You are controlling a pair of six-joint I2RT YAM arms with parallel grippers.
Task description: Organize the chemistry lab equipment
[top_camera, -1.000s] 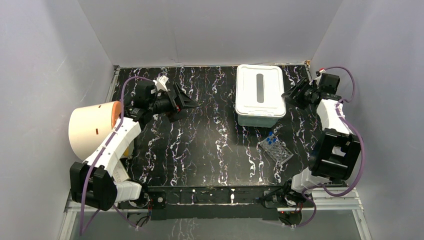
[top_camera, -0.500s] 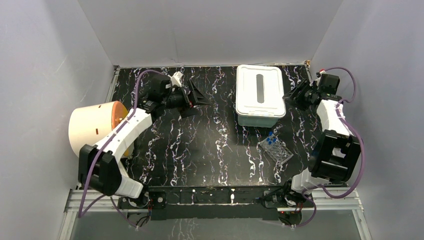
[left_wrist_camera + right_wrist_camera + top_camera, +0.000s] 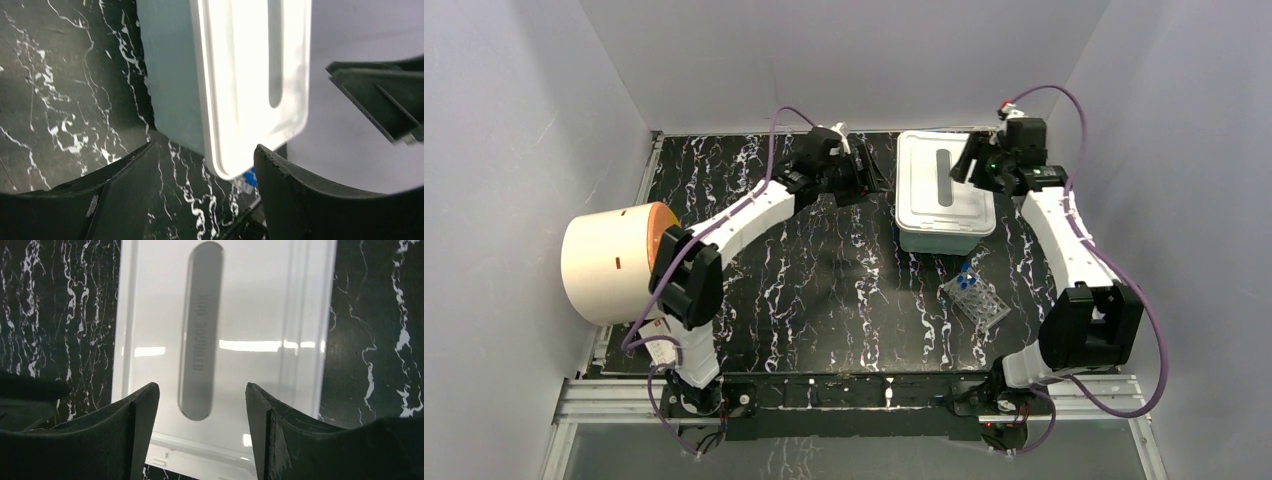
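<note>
A clear tube rack (image 3: 977, 303) with tiny blue-capped tubes (image 3: 967, 272) stands at the right, in front of a closed white storage box (image 3: 944, 190). My left gripper (image 3: 874, 178) is open and empty just left of the box; its wrist view shows the gripper (image 3: 205, 190), the box's left side (image 3: 235, 75) and one blue cap (image 3: 248, 177). My right gripper (image 3: 964, 168) is open and empty above the box's far right part; in its wrist view the gripper (image 3: 202, 405) frames the lid's grey handle slot (image 3: 200, 330). The squeeze bottle, amber tubing and metal tool are out of view.
A large cream cylinder with an orange face (image 3: 609, 260) lies at the table's left edge. Grey walls close the table on the left, the back and the right. My right gripper's finger (image 3: 380, 100) shows in the left wrist view.
My left arm has swung right from near the cylinder to the box's left side. My right arm has risen and moved left from beside the box to over its lid.
</note>
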